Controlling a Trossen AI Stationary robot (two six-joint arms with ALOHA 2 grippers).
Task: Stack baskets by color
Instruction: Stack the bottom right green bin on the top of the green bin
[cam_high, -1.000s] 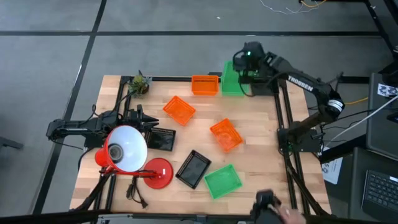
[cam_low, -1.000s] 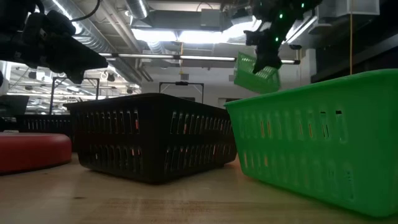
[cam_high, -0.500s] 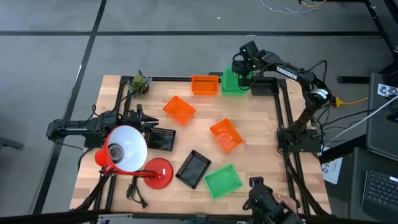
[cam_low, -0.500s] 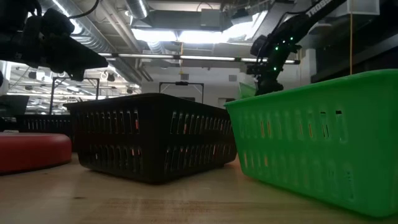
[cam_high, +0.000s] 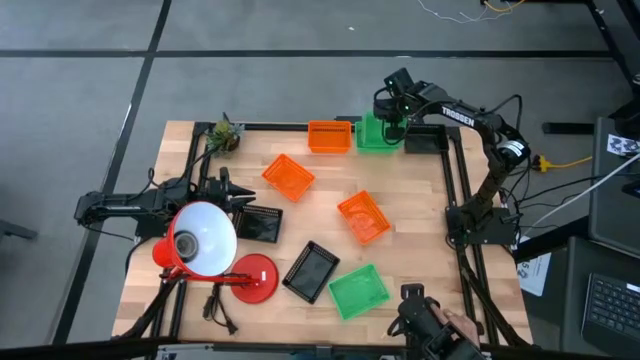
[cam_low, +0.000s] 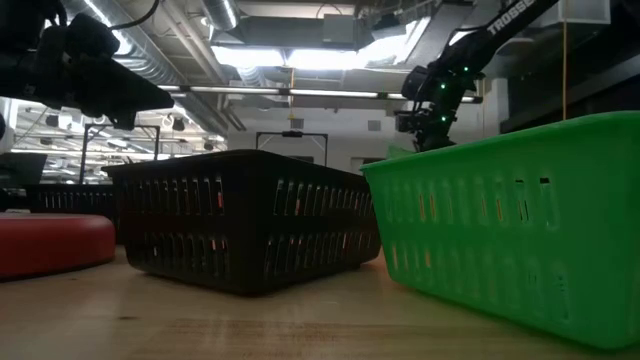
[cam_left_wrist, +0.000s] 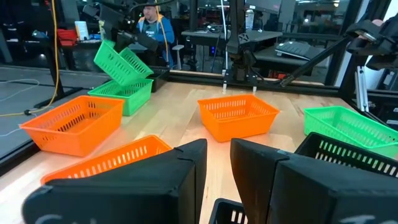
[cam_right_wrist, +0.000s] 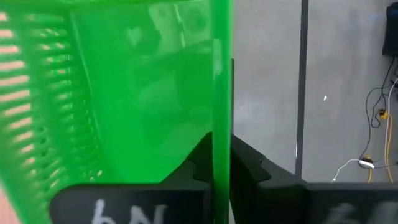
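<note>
My right gripper (cam_high: 388, 116) is at the table's far edge, shut on a green basket (cam_left_wrist: 121, 62) that tilts over a second green basket (cam_left_wrist: 127, 96) standing there. A third green basket (cam_high: 358, 290) sits near the front edge. Three orange baskets (cam_high: 330, 135) (cam_high: 288, 175) (cam_high: 363, 217) and two black baskets (cam_high: 260, 222) (cam_high: 313, 270) lie apart on the wood. My left gripper (cam_left_wrist: 217, 165) waits at the left side, level and open, with nothing between its fingers. My right gripper has one wall of the green basket, at its rim (cam_right_wrist: 221, 134), between its two fingers: one finger (cam_right_wrist: 202, 158) inside the basket, the other outside. The fingers slant down from above. The basket hangs tilted, its lower end down at the green basket beneath.
A red desk lamp with a white shade (cam_high: 203, 238) stands at the front left, over my left arm. A small plant (cam_high: 224, 135) sits at the far left corner. A person's hand (cam_high: 445, 328) shows beyond the front edge. Bare wood lies at the table's middle and right.
My right gripper has come down toward the table's far edge and tipped further downward. The green basket it carries has sunk from high in the air onto the green basket standing there. Over the last half second it has barely moved.
</note>
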